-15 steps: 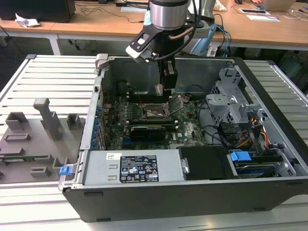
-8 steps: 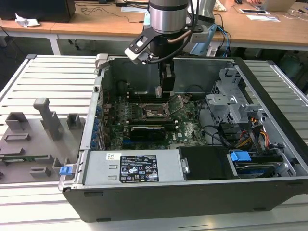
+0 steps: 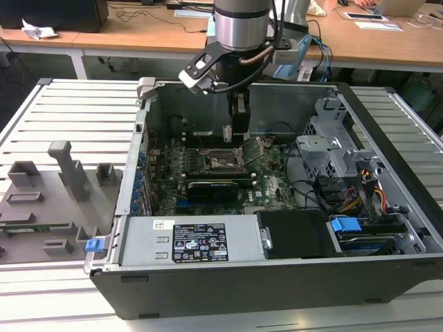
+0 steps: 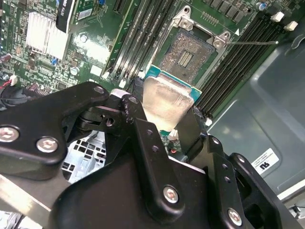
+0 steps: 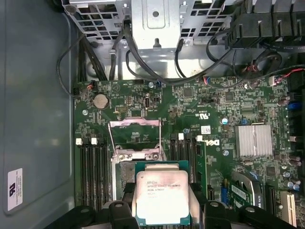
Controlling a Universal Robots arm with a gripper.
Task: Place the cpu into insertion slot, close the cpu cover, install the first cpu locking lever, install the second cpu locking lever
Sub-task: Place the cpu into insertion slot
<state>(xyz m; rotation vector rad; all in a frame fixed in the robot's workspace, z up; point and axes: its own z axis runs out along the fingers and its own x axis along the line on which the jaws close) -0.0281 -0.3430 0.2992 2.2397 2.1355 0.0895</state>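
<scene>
We find the black two-finger gripper [image 4: 164, 106] pinching the small square cpu with its pale silvery metal face [image 4: 166, 95] by two opposite edges. The chip is tilted and held off the board. In both wrist views it hangs just short of the square dark insertion slot with a silvery rim [image 4: 186, 53], not seated. The slot's contact field lies bare.

Long black memory slots [image 4: 238, 57] flank the slot closely on both sides. The grey inner wall of the case [image 4: 269, 95] rises just beyond one bank. A thin silvery wire rod [image 4: 252, 42] lies across those slots.

In the exterior view the arm reaches down into the open black computer case [image 3: 387, 270]. A long black expansion card [image 3: 214, 187] lies near the socket, and a silvery drive cage [image 3: 332, 149] stands to the exterior view's right.

The case rests on a pale slatted metal desk [image 3: 76, 104] beside grey plastic fixtures [image 3: 66, 173]. Wooden office tables [image 3: 138, 38] stand behind.
</scene>
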